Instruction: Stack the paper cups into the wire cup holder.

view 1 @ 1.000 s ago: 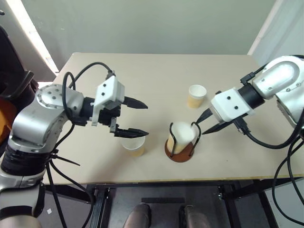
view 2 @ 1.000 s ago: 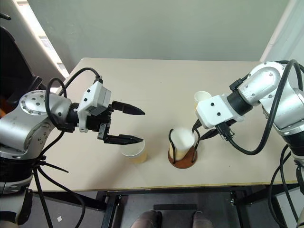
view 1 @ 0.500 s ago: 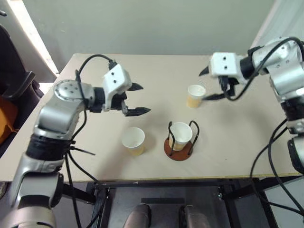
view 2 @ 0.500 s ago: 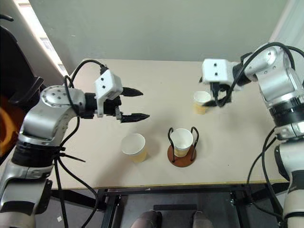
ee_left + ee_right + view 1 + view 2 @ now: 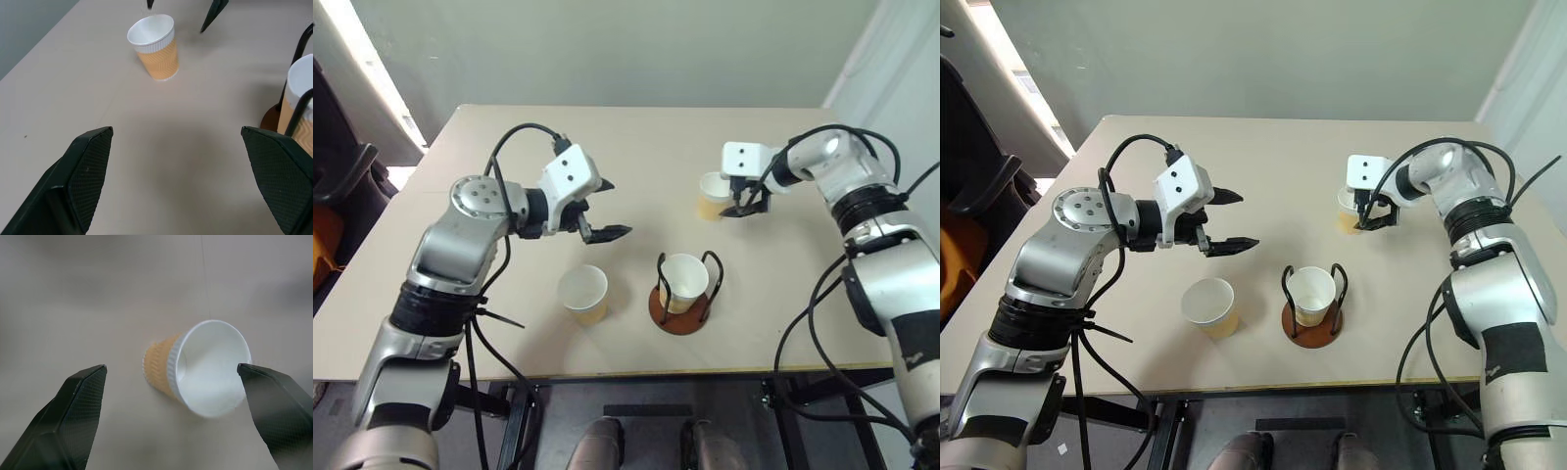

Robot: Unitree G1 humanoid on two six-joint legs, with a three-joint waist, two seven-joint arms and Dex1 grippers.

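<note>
1. Paper cups, three, upright on the table (image 5: 509, 137): one (image 5: 684, 282) seated in the wire cup holder (image 5: 682, 305); one (image 5: 584, 294) loose just left of the holder; one (image 5: 712, 195) well behind it, toward the right.
2. Handling, judged: light, thin-walled, easily crushed or tipped; the ribbed tan sleeve should offer some friction. Best taken across the sleeve below the rolled rim, with gentle pressure.
3. Right gripper (image 5: 173, 377): fingers spread wide, poised over the far cup, not yet around it.
4. Left gripper (image 5: 605, 208): fingers spread, empty, in the air behind the near loose cup.
5. Status, judged: one cup stacked, two remaining.
</note>
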